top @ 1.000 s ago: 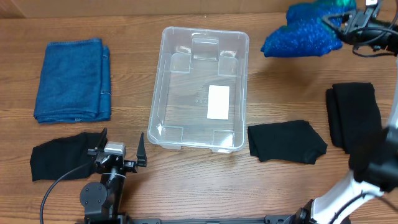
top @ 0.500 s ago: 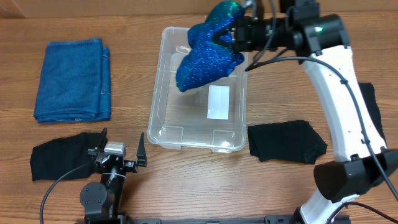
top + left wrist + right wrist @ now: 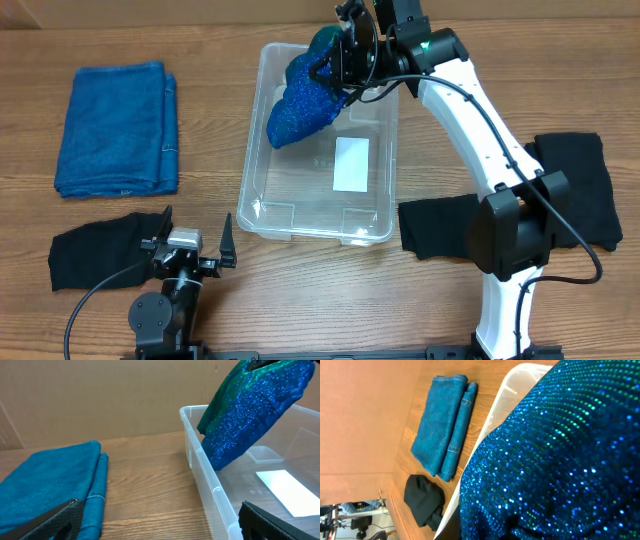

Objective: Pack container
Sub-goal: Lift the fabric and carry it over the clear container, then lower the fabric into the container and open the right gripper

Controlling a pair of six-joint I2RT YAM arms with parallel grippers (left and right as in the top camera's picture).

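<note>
Since half a second ago the right arm has swung further left, carrying the sequined cloth [image 3: 298,100] toward the upper-left part of the container [image 3: 249,170], which sits at the middle of the overhead frame with its white label [image 3: 351,164] showing through the bottom. From its base at the lower right the arm climbs to a dark elbow, then slants up-left to the right gripper [image 3: 345,52], clamped on the cloth's top edge so the fabric hangs over the bin. At the lower left the left gripper [image 3: 195,228] points up the frame, spread wide, beside a black cloth [image 3: 95,252]; a folded blue towel [image 3: 118,128] lies at the upper left. From the left wrist, its fingers [image 3: 55,521] frame the bottom corners, towel [image 3: 50,485] left, container [image 3: 207,485] right, cloth [image 3: 255,410] dangling inside its rim. From the right wrist, sequins [image 3: 560,460] fill the frame; the container's rim [image 3: 505,390] and the towel [image 3: 442,430] show beyond.
</note>
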